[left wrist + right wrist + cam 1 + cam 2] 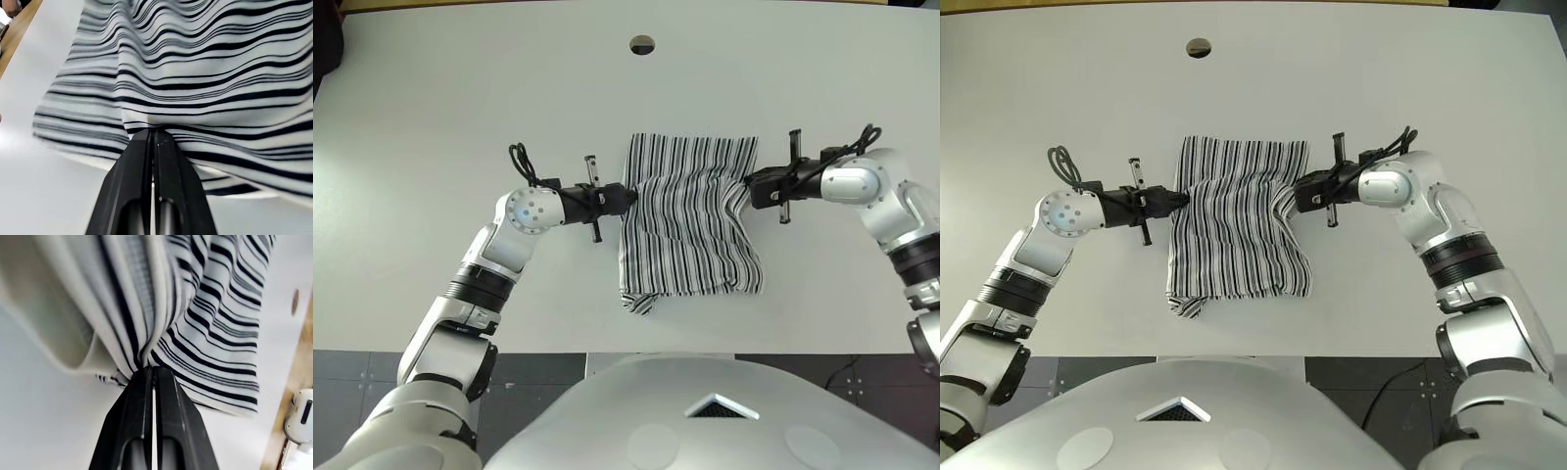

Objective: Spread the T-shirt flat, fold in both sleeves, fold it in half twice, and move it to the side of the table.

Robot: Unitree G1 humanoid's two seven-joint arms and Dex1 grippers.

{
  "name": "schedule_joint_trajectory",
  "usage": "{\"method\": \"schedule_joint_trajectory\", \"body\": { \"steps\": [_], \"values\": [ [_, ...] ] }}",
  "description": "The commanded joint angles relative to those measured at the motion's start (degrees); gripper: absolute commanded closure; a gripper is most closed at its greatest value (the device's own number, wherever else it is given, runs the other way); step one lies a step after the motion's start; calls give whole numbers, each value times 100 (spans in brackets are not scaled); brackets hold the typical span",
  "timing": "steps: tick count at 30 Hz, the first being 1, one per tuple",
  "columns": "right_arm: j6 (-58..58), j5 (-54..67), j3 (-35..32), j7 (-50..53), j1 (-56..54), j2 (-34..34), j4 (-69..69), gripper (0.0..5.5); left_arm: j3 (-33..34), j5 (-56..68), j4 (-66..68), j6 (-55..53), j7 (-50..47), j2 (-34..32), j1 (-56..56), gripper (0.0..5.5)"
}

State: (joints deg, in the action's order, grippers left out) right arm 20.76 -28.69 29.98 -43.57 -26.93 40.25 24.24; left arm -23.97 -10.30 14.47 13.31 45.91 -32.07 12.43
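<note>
A black-and-white striped T-shirt lies folded into a rough rectangle in the middle of the white table. My left gripper is shut on the shirt's left edge, about halfway along it. My right gripper is shut on the right edge, opposite. The cloth is pulled up slightly between them and wrinkled. In the left wrist view the closed fingers pinch the striped fabric. In the right wrist view the fingers clamp a bunched fold. A lumpy corner sits at the near left.
A round cable hole is in the table near its far edge. Open white surface spreads to the left and right of the shirt. The table's near edge runs just below the shirt. A wooden strip runs along the table's far edge.
</note>
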Motion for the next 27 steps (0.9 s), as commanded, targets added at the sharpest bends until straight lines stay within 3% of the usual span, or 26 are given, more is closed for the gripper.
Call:
{"method": "schedule_joint_trajectory", "body": {
  "steps": [1, 9, 14, 19, 22, 27],
  "values": [
    [87, -252, 94, 337, -189, -323, 757, 540, 16, 20, -251, 21, 85, -41, -225, 539],
    [494, -230, 46, 736, -455, -453, 1475, 540, 148, -39, -158, 219, -127, -82, -438, 539],
    [1150, 589, -790, 1154, -50, -149, 497, 540, 973, -138, -245, 975, -1289, -45, -347, 539],
    [1544, 916, -1315, 983, 918, 638, -780, 540, 1457, -475, -602, 1911, -1916, -520, -928, 443],
    [2651, -559, -1499, 1913, 1478, 1461, -1235, 483, 1694, -1270, -1192, 2639, -2264, -1044, -1671, 394],
    [3568, -3413, -980, 4286, 1533, 2323, -779, 389, 1827, -2207, -1765, 3090, -2512, -1449, -2295, 310]
  ]
}}
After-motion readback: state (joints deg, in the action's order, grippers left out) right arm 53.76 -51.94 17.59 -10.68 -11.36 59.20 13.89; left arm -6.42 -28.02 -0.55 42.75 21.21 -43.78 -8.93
